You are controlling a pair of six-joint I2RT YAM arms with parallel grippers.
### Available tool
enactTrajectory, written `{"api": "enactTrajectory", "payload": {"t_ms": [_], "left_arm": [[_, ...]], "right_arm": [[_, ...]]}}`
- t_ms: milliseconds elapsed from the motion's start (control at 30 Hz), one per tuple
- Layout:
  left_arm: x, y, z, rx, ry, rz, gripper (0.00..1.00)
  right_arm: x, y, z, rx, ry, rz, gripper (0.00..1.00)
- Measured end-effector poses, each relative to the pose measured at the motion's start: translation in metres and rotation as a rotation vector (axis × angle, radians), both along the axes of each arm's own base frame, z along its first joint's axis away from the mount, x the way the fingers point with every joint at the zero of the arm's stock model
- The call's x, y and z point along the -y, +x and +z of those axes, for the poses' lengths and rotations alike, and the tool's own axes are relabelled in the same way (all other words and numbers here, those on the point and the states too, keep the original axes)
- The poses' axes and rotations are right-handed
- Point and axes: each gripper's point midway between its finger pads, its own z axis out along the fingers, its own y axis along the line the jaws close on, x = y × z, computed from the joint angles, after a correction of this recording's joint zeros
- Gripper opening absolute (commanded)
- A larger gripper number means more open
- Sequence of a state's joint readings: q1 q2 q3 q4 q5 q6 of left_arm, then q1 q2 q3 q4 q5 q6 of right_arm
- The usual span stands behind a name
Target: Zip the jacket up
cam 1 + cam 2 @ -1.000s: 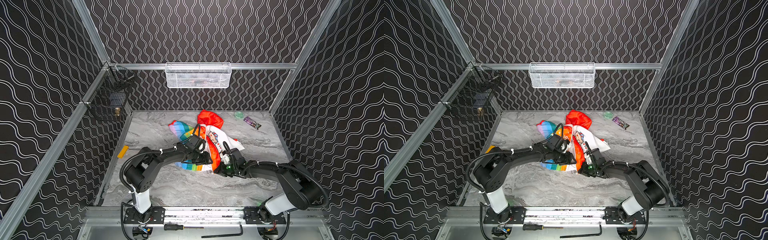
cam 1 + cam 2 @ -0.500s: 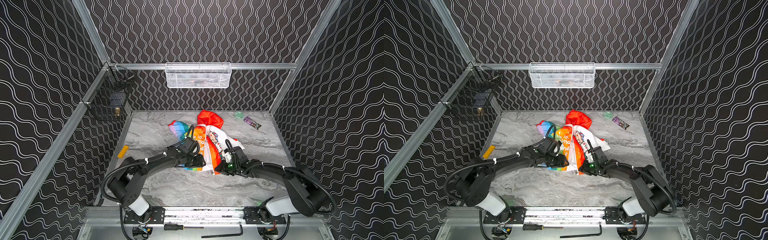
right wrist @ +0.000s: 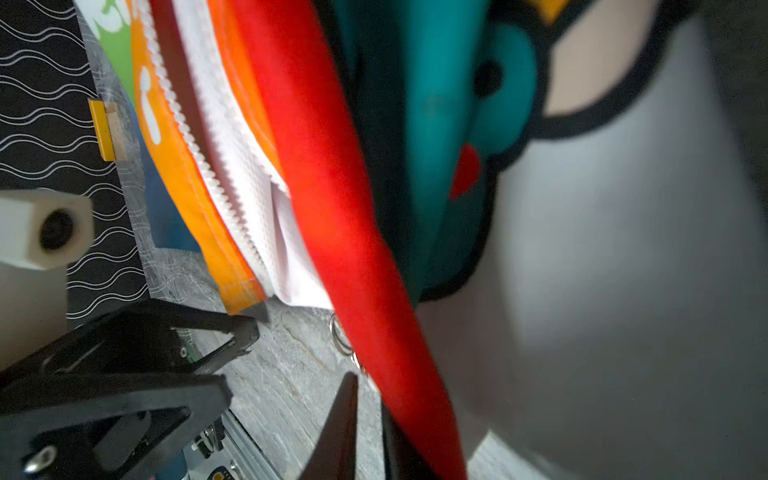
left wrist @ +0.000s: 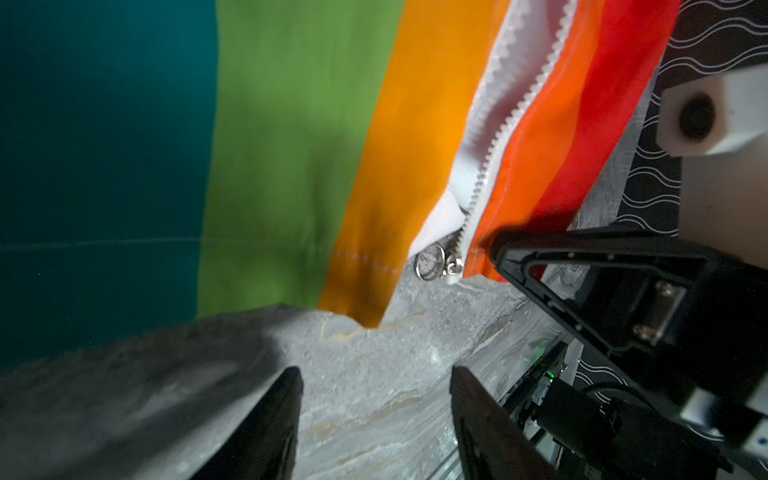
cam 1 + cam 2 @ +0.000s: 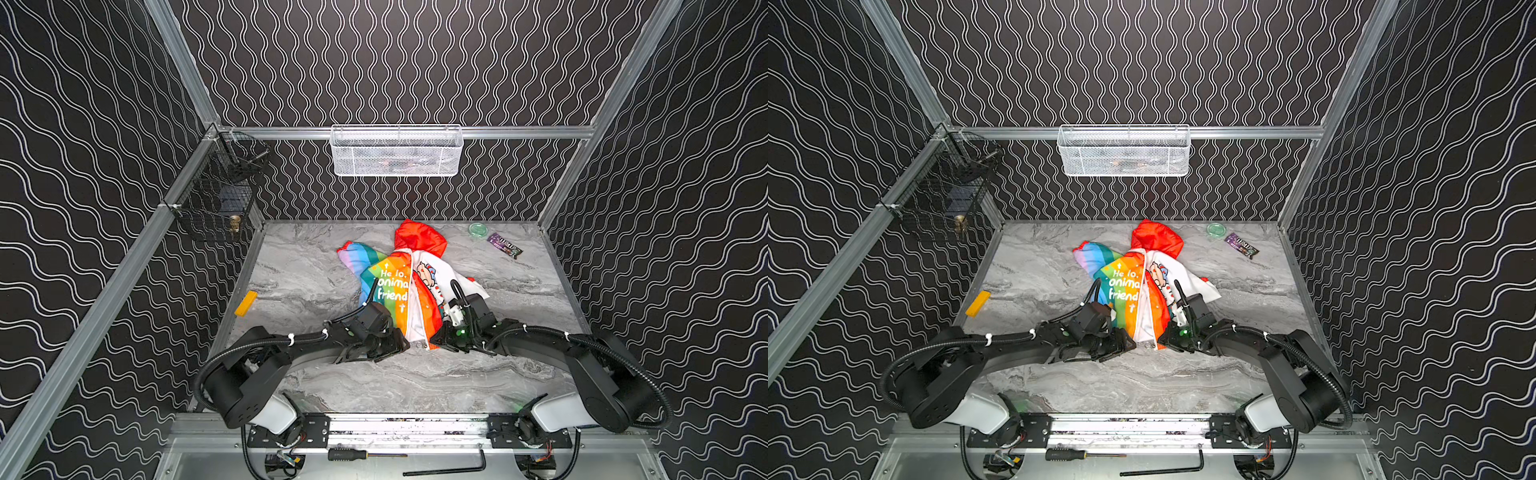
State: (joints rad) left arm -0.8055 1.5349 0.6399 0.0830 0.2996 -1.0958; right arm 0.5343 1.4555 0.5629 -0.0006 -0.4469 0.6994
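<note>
— Where is the small rainbow-striped jacket (image 5: 399,286)?
— Flat on the grey marbled table (image 5: 415,382) between the arms, front unzipped. The silver zipper slider (image 4: 451,266) sits at the bottom hem.
— And the left gripper (image 4: 375,372)?
— Jaws apart over bare table, just short of the hem (holding nothing).
— The right gripper (image 3: 369,397)?
— Fingers nearly together at the red hem edge; whether they pinch it, I cannot tell.

My left fingers (image 4: 274,428) are matt black plastic, the jacket (image 4: 291,145) thin smooth cloth, its zipper teeth (image 4: 491,151) white plastic, its pull ring (image 4: 432,262) shiny metal.
</note>
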Motion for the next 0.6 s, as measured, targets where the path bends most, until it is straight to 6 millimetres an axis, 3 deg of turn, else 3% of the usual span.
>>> {"api": "enactTrajectory", "payload": {"t_ms": [133, 233, 367, 600], "left_arm": [[0.009, 0.011, 0.000, 0.013, -0.003, 0.009, 0.60], [0.015, 0.024, 0.012, 0.063, 0.003, 0.006, 0.59], [0.012, 0.032, 0.014, 0.092, 0.042, 0.013, 0.56], [0.004, 0.035, 0.006, 0.085, 0.088, 0.012, 0.38]], "right_arm": [[0.000, 0.001, 0.003, 0.007, 0.004, 0.000, 0.16], [0.000, 0.001, 0.004, 0.011, 0.006, 0.000, 0.16], [0.000, 0.000, 0.003, 0.009, 0.004, 0.000, 0.16], [-0.001, 0.001, 0.005, 0.014, 0.008, 0.000, 0.17]]}}
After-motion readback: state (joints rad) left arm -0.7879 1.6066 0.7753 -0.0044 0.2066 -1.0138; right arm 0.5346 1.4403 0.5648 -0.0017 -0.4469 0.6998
